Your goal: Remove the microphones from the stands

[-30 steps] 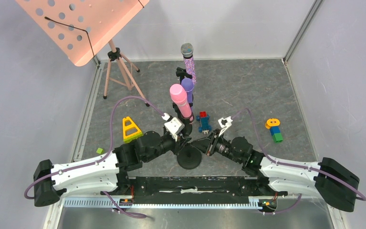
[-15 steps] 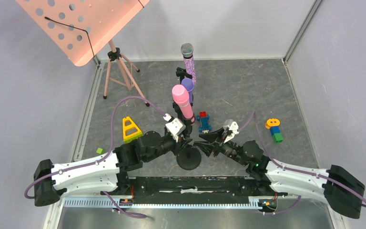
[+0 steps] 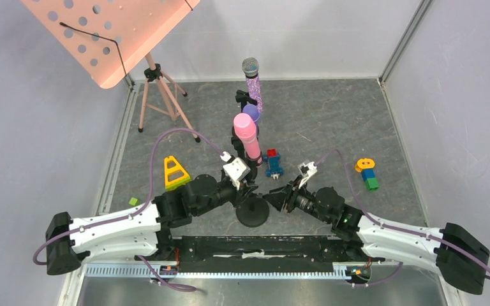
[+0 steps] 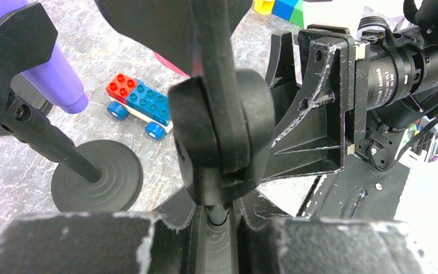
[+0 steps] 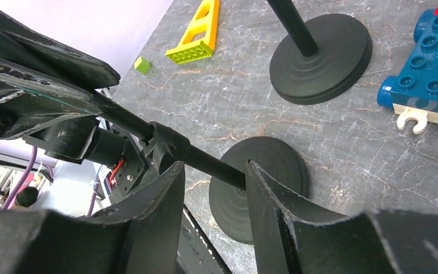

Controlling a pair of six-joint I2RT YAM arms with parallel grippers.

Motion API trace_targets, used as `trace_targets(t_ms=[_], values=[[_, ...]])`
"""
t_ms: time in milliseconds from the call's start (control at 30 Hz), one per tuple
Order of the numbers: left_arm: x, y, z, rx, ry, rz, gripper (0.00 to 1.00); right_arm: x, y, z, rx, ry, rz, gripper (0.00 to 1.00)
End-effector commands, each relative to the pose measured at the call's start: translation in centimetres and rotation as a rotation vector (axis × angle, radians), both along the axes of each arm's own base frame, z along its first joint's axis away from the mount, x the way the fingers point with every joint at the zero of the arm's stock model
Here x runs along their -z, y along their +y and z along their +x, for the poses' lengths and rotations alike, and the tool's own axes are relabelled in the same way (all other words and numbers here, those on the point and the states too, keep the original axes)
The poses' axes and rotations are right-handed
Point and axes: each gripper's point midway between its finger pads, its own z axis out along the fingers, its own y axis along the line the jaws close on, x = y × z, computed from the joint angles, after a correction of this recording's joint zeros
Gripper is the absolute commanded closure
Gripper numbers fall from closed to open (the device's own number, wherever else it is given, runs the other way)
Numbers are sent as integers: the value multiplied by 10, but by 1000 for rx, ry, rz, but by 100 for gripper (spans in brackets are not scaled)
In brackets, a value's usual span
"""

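A pink microphone (image 3: 245,136) stands tilted in the clip of a black stand (image 3: 253,211) in the middle of the floor. My left gripper (image 3: 247,189) is shut on that stand's thin pole (image 4: 228,216), just under its black joint (image 4: 222,131). The right gripper (image 3: 273,199) hangs open beside the pole from the right. In the right wrist view the pole (image 5: 205,161) runs across the gap between the open fingers (image 5: 214,171), above the round base (image 5: 274,188). The microphone itself shows only as a bit of pink in the left wrist view.
Two more stands behind hold a purple microphone (image 3: 251,115) and a glittery one with a silver head (image 3: 252,80); one base (image 5: 319,48) lies close. A blue toy car (image 3: 272,164), yellow triangle (image 3: 175,172), green cube (image 3: 133,201), stacked bricks (image 3: 367,174) and pink music stand (image 3: 111,35) surround them.
The right gripper has opened, drawn back a little to the right and lowered beside the pole. The pink microphone has leaned slightly to the right. The left gripper stays shut on the pole.
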Motion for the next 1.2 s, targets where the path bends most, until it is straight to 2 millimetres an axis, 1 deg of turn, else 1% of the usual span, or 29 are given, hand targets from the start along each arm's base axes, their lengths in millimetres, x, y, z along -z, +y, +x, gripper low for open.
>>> trace_targets(t_ms=[0,133,267,367,467,533,667,700,733,800,967,1067,1167], values=[[-43,-11,0,25,-57,-105,98,-32,12,1,-31,-35,66,52],[-44,-9,0,20,-58,-108,98,-40,14,-2,-61,-80,59,52],[-44,-8,0,18,-60,-109,98,-46,6,2,-17,-103,94,53],[-43,-9,0,20,-58,-107,98,-53,2,0,-15,-129,142,53],[-43,-8,0,19,-55,-109,98,-57,7,-5,-59,-158,140,52],[-44,-7,0,18,-56,-113,98,-54,16,-12,-125,-157,102,52],[-44,-7,0,16,-57,-112,98,-37,29,-13,-188,-119,-16,55],[-45,-7,0,16,-56,-114,98,-34,31,-12,-192,-112,-34,57],[-45,-7,0,17,-55,-115,98,-32,32,-12,-197,-109,-42,61],[-45,-6,0,13,-53,-118,98,-32,35,-14,-215,-112,-35,63],[-45,-4,0,8,-56,-117,98,-35,33,-16,-219,-138,-13,64],[-45,-3,0,8,-55,-117,98,-34,29,-17,-227,-180,-29,59],[-44,-2,0,3,-57,-115,98,-33,24,-16,-217,-221,-47,63]])
